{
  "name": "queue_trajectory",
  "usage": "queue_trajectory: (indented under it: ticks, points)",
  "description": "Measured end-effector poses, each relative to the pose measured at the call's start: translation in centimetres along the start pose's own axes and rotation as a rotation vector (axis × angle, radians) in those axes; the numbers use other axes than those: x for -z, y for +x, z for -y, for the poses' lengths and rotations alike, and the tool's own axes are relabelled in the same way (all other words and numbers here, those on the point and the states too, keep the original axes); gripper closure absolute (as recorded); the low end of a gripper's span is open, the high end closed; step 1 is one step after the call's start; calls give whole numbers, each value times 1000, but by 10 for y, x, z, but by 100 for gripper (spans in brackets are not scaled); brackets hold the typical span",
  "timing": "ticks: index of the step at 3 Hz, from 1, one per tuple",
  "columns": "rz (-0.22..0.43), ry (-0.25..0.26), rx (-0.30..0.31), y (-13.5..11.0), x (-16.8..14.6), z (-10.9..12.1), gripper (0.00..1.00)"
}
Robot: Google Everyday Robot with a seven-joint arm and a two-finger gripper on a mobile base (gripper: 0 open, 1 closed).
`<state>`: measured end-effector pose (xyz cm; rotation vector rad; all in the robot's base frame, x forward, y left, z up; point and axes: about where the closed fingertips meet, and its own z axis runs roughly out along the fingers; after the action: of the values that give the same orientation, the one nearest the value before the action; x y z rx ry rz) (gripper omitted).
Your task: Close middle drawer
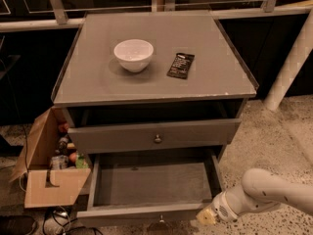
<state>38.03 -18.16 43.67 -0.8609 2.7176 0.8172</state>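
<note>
Down at 5 o'clock in my view, the gripper sits low by the floor, just beside the right end of the middle drawer's front panel. I can't tell whether it touches the panel. I can't tell how wide the pincer is either. Its pale, rounded arm runs off toward 3 o'clock.

Middle drawer is at 6 o'clock, pulled far out of the grey cabinet, with its inside floor in plain sight. Its small knob is at the centre of the low front panel, close to the bottom edge of view.

Top drawer is at 12 o'clock from it. It has a taller front and is out only a little, with a dark gap behind.

On the cabinet top a white bowl stands at 11 o'clock. A dark packet lies flat at the bowl's 3 o'clock, near it but apart.

Cardboard box is on the floor at 9 o'clock of the middle drawer, open, with small colourful items inside. A white post leans at 2 o'clock.
</note>
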Motion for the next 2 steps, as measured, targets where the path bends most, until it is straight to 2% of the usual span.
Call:
queue_trajectory:
  ticks: [1,2]
  points:
    - [0,0,0,0,0,0,100]
    - [-31,-5,6,-1,-10,-1,100]
